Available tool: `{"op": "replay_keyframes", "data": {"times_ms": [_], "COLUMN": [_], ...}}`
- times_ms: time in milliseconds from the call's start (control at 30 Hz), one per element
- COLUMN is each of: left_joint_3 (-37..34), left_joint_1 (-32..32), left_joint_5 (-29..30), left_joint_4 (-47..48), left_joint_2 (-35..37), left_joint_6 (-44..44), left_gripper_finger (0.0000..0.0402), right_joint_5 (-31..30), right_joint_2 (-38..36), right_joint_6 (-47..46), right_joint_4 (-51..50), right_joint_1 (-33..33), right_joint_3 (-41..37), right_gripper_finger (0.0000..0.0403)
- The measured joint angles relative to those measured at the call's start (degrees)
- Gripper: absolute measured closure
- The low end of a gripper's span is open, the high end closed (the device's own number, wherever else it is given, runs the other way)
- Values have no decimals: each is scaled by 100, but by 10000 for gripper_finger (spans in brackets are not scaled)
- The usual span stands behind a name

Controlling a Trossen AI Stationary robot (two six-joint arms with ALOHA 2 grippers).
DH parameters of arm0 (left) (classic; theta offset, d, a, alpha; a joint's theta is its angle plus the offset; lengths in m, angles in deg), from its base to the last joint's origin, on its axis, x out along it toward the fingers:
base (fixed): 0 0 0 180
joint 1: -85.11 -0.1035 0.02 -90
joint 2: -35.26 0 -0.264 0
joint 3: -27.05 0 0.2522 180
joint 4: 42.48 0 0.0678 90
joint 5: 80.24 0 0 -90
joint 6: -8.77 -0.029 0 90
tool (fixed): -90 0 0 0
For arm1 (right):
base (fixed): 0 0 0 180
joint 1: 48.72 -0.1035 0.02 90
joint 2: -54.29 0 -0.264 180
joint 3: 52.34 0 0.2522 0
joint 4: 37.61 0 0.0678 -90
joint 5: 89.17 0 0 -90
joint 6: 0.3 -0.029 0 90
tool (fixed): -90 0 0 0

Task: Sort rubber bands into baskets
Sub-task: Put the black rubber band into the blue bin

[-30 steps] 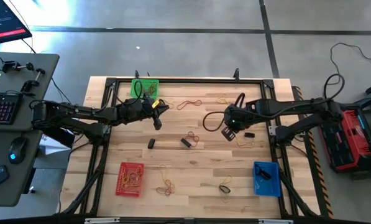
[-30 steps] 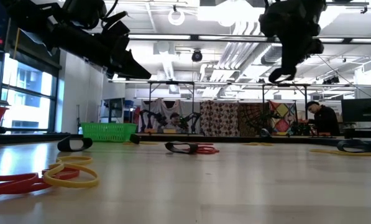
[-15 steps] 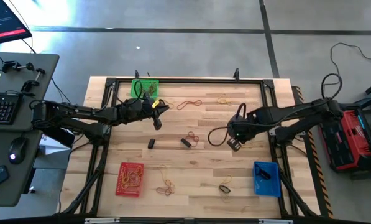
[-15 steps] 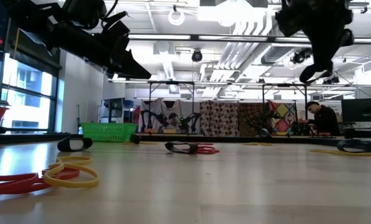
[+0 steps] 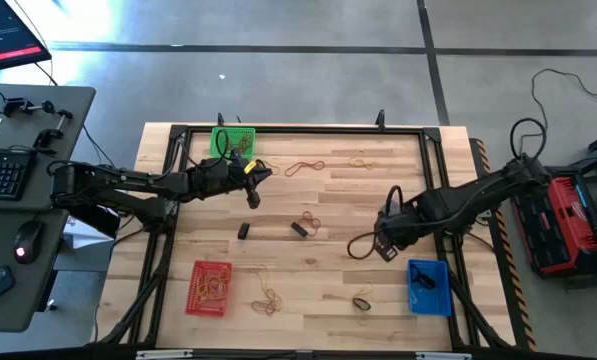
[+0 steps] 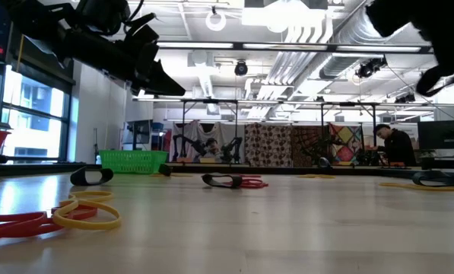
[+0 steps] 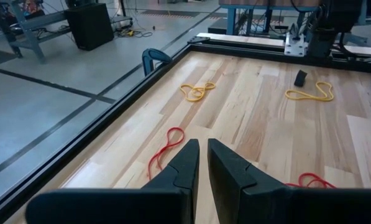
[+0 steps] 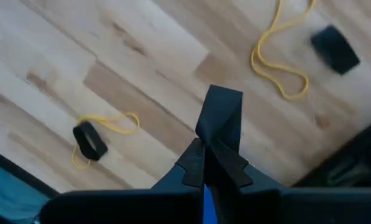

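Bands still scattered on desk [image 5: 418,160]; my right tool [image 5: 382,247], pinched on black band, has swung toward blue basket [image 5: 428,287]. Drop next. Left tool [image 5: 254,197] narrow, idle.

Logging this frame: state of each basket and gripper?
Green basket: upright at the table's far edge, bands inside.
Red basket: upright at the near edge, bands inside.
Blue basket: upright, a dark band inside.
Left gripper: nearly shut, empty, near the green basket.
Right gripper: shut on a black band, beside the blue basket.
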Motion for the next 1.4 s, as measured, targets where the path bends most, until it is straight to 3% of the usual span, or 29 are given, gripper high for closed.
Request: {"op": "replay_keyframes", "data": {"times_ms": [333, 700, 900, 1167, 1400], "left_joint_3": [0, 0, 0, 0, 0], "left_joint_1": [2, 2, 2, 2, 2], "left_joint_5": [0, -2, -2, -2, -2], "left_joint_4": [-15, -31, -121, -141, -150], "left_joint_2": [0, 0, 0, 0, 0], "left_joint_6": [0, 0, -52, -51, -76], "left_gripper_finger": [378, 378, 378, 378, 378], "right_joint_5": [752, 814, 1432, 1502, 1866], "right_joint_2": [-1, 0, 4, 2, 2], "right_joint_6": [-1720, -3323, -3429, -3333, -3226], "right_joint_4": [-165, -316, 50, 1650, 1853], "right_joint_1": [-1020, -1928, -2076, -2069, -2069], "right_joint_3": [0, -79, -743, -1750, -2184], "right_gripper_finger": [403, 403, 403, 403, 403]}}
